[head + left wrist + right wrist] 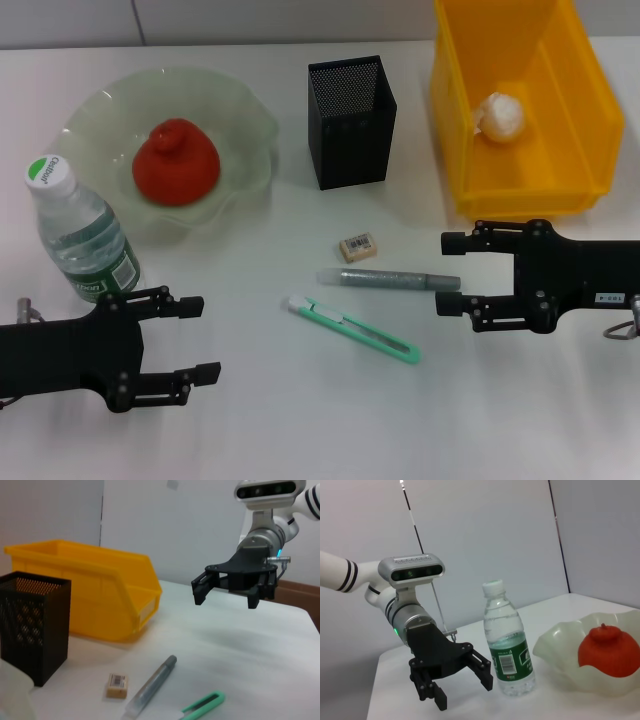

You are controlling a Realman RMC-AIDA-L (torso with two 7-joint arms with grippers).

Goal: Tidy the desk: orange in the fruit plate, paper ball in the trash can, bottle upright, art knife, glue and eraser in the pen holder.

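Judging from how things lie, three of the jobs look done: the orange (176, 162) sits in the plate (240, 110) near the table's far left, the paper ball (500, 117) lies in the yellow bin (585, 95) at the far right, and the bottle (80, 232) stands upright by the left edge, just beside the plate. What is left lies mid-table in front of the pen holder (350, 122): the eraser (357, 247), then the glue (388, 279), then the knife (352, 328) nearest the front edge.

The right gripper (450, 272) hovers at the glue's capped end, jaws apart and holding nothing, so the glue seems the step in hand. To do it well, the jaws should straddle the tube across its width, a little in from the end rather than at the tip, and close squarely so the round body does not roll out toward the eraser. Once lifted, it wants tilting upright before going down into the holder's narrow mouth.

The left gripper (197, 338) is moving near the front left corner, jaws apart and empty.

The right jaws are above table height. The holder's inside is dark through the mesh, and neither wrist view shows its own arm's jaws.
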